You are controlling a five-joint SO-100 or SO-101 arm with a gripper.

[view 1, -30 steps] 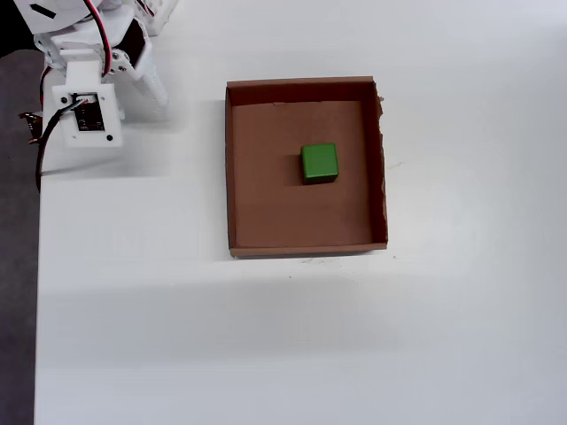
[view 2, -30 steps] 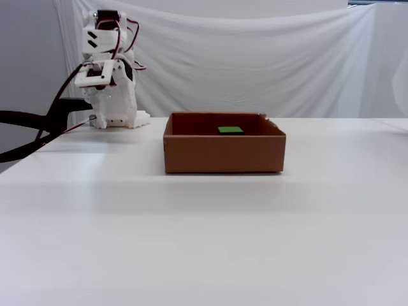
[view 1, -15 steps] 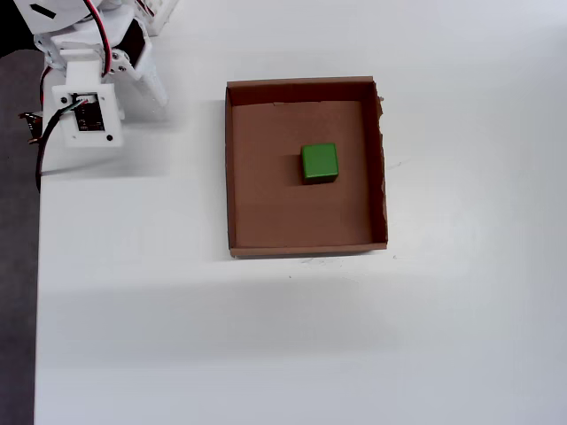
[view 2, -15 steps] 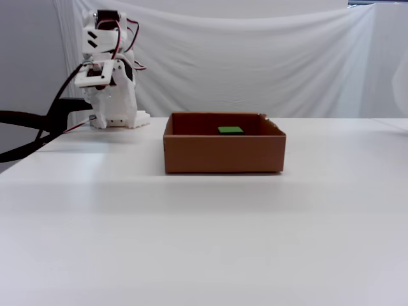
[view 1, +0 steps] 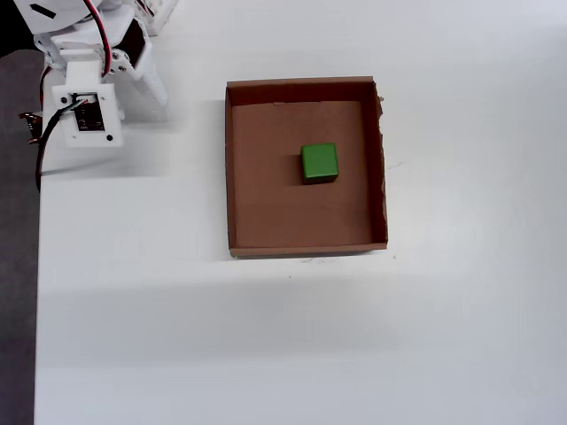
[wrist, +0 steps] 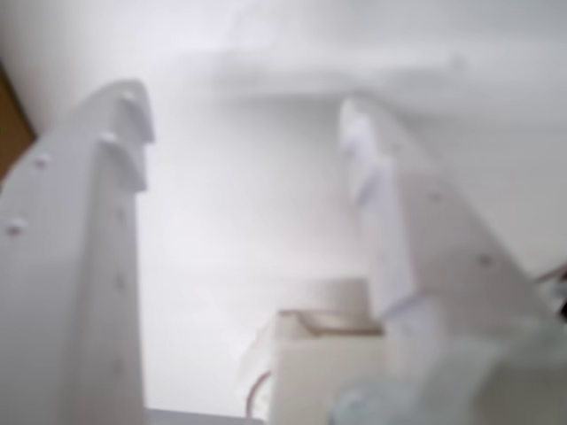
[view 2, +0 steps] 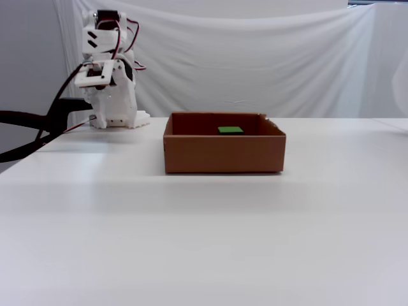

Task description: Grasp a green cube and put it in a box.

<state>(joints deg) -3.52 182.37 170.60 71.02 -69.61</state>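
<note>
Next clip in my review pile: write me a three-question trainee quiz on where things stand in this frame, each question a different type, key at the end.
1. True or false: the green cube lies inside the box.
2. Multiple choice: in the overhead view, the arm is
A. above the box
B. at the upper left, clear of the box
C. touching the cube
3. Fill in: in the wrist view, the gripper has its jaws ____, with nothing between them.

Key: 1 true; 2 B; 3 open
</note>
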